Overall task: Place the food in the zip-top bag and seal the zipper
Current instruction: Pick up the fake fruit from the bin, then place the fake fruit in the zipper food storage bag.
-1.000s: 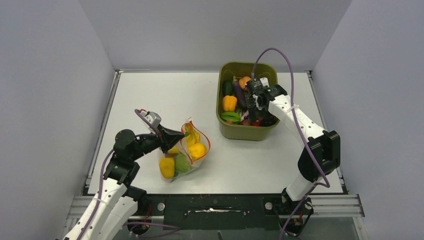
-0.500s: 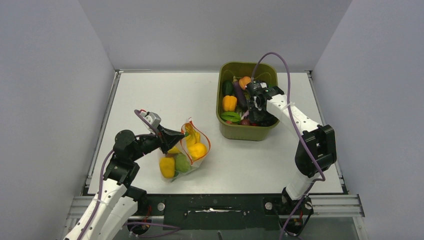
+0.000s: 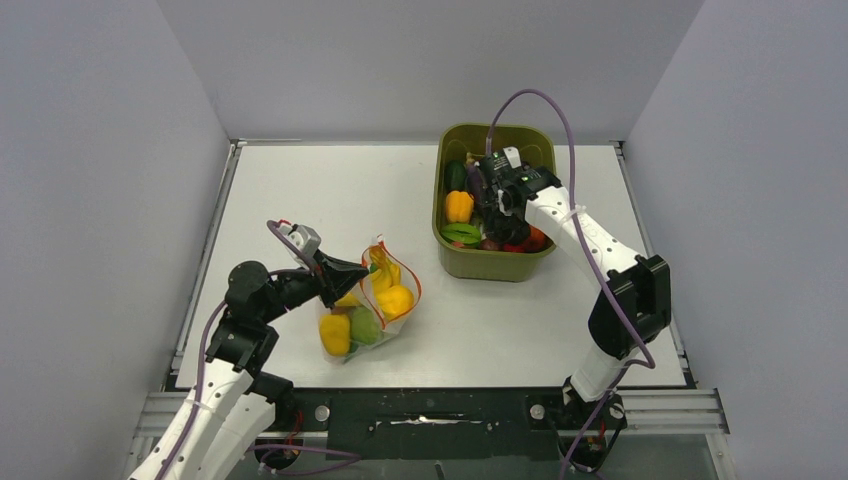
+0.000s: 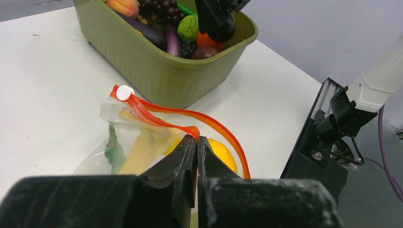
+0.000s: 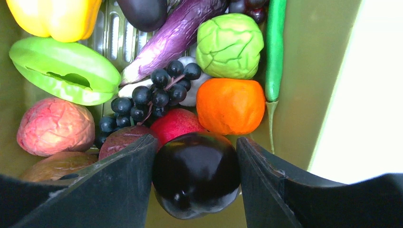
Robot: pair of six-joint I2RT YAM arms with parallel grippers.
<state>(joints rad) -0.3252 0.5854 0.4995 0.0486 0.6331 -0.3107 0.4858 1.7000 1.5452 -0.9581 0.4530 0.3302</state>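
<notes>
Clear crinkly plastic makes up the zip-top bag (image 3: 368, 318), and it sits on the white table (image 3: 300, 190) near the front left, only a small gap away from the olive-green plastic tub (image 3: 493, 262) at the back. The bag's mouth is open. Its thin red-orange zipper (image 4: 216, 124) curls around the mouth in a loop, with a small white slider (image 4: 124, 92) at one end. Inside the bag lie yellow toy bananas, other yellow toy food and a green toy piece (image 3: 364, 325). The left gripper (image 4: 196, 142) has its two black fingers squeezed tight together on the bag's top edge, right where the red-orange strip runs.

The right gripper (image 5: 196, 142) reaches down into the tub. Its jaws are pressed on both sides of a shiny dark purple round toy fruit (image 5: 196, 175), holding it. Under and around that fruit is a pile of more toy food: a round pale-green cabbage (image 5: 230, 45), a long thin green pod (image 5: 274, 52) lying by the tub wall, an orange ball-shaped fruit (image 5: 230, 105), a bunch of tiny black grapes (image 5: 152, 97), a long purple eggplant (image 5: 176, 33), a bumpy pink-red fruit (image 5: 54, 126), a bright green star fruit slice (image 5: 64, 71) and a yellow pepper (image 5: 57, 16). The cabbage touches the orange fruit, and the pod lies just beside both.
</notes>
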